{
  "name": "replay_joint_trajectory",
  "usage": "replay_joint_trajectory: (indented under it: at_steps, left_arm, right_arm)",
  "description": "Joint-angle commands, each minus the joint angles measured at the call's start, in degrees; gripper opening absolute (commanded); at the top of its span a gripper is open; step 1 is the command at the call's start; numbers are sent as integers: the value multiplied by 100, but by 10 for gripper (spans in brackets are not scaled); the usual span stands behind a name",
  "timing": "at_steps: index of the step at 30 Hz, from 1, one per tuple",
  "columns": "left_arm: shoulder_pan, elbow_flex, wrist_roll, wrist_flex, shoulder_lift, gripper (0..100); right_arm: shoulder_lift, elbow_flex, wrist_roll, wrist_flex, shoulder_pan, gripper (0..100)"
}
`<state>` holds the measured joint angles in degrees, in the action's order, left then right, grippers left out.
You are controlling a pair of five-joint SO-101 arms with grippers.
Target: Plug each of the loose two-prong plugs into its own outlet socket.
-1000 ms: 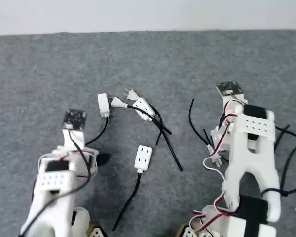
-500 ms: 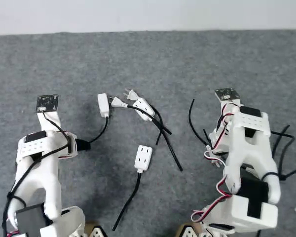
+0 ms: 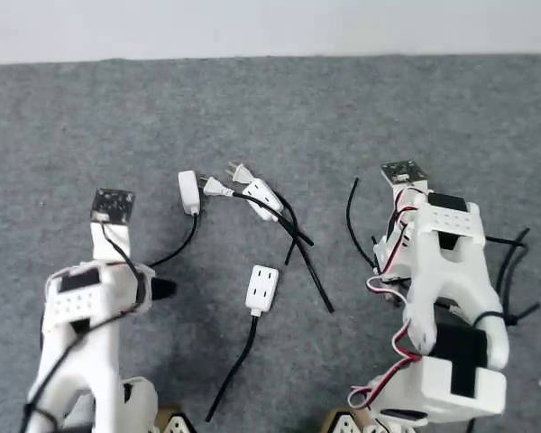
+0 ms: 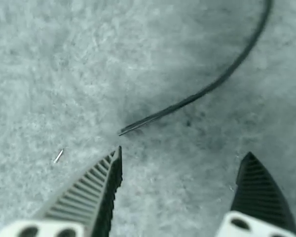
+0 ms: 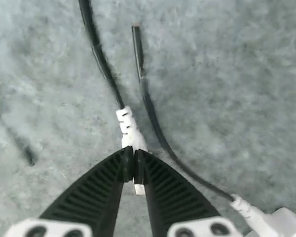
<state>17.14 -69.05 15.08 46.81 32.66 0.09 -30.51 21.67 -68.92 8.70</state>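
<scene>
– Grey carpet all round, and the left gripper hangs over it with its ribbed jaws spread wide and nothing between them. The cut end of a thin black cord lies just past the tips.

– And the right gripper?

– Jaws drawn together, tips meeting on a white ribbed sleeve at the end of another black cord. It looks nipped, though it may only lie beneath them.

– Where are the plugs?

– Upper centre of the high view. The first white two-prong plug sits just beside a white oblong outlet piece. The second white two-prong plug is just to its right. Both are up and to the right of the left arm, well apart from its open jaws. The white three-slot socket block lies mid-frame between the two arms, nearer the left one.

– How will they handle?

– Probably light, hard, smooth plastic, so a plug could twist in the jaws. The springy black cords would likely tug back. The best hold looks to be across a plug's flat body, behind the prongs, never on the prongs or the cord. The socket block seems light enough to skate on the carpet under a push, so the other arm may need to brace it.
</scene>
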Motion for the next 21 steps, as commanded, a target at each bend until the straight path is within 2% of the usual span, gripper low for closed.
replay_joint_trajectory:
  at_steps: [1,8,11,18,21]
  left_arm:
    - [-97,-347,176,-193,914,350]
    - [-105,-875,193,-185,1881,350]
    - [-149,-927,193,-176,1987,350]
    - [-185,-954,193,-185,1996,350]
    - [-185,-954,193,-193,1996,350]
  right_arm:
    - [-233,149,211,-382,-303,9]
    - [-303,-404,343,-479,-901,9]
    - [-312,-360,343,-479,-919,9]
    - [-312,492,396,-998,-875,9]
    - [-312,1029,738,-1279,-875,9]
